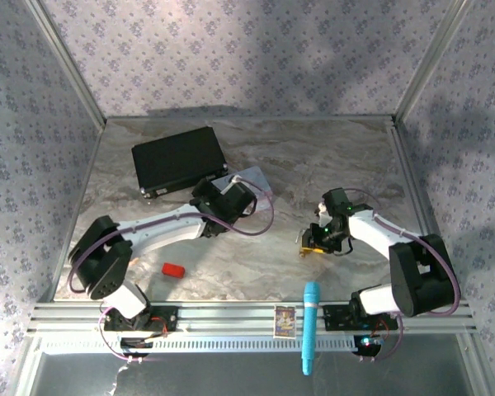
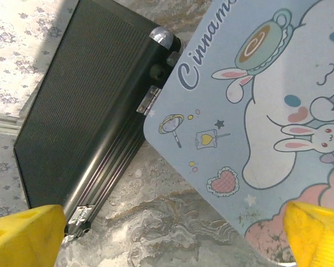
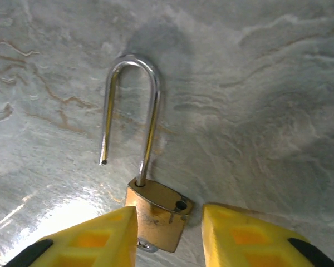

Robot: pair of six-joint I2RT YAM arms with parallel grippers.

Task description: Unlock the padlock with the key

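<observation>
Right gripper [image 3: 170,217]: jaws parted, straddling padlock [image 3: 156,207].
Padlock lies on table [image 3: 256,111], shackle open, one leg out of the body; gap beside one finger. Left gripper [image 2: 175,239]: spread wide above tin [image 2: 256,111] and case [image 2: 83,111].

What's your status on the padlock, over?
Left claw open, empty, above pastel tin and black case. Right claw parted either side of padlock body. Shackle open, one leg free. Nothing blocking it.
</observation>
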